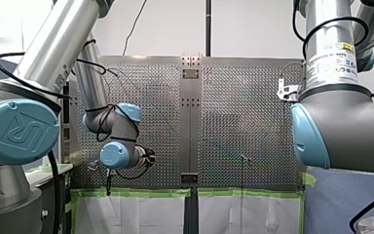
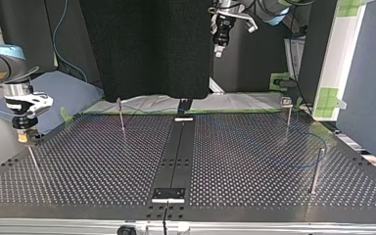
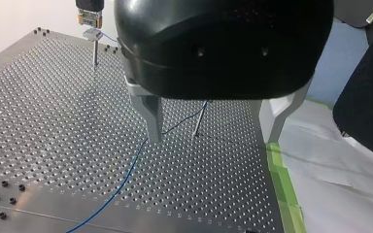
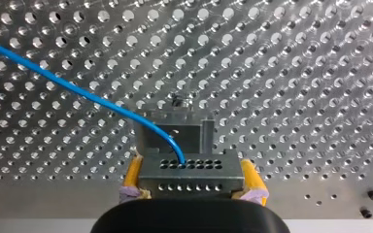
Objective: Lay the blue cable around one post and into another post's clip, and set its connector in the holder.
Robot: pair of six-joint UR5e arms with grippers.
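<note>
Right yellow-padded gripper (image 4: 193, 169) squeezes the grey metal connector (image 4: 189, 180) of the blue cable (image 4: 77, 89), maybe over a metal holder (image 4: 175, 133).

Bright, even light; the perforated table (image 3: 39, 126) glints (top view dimmer).

Blue cable (image 4: 77, 90) crosses the silver, hole-dotted table (image 4: 296, 73) to a grey connector (image 4: 199, 175) with two rows of holes, between my yellow pads (image 4: 133, 174); green tape (image 3: 284, 194) edges the table beside my black left gripper (image 3: 213, 140).
</note>
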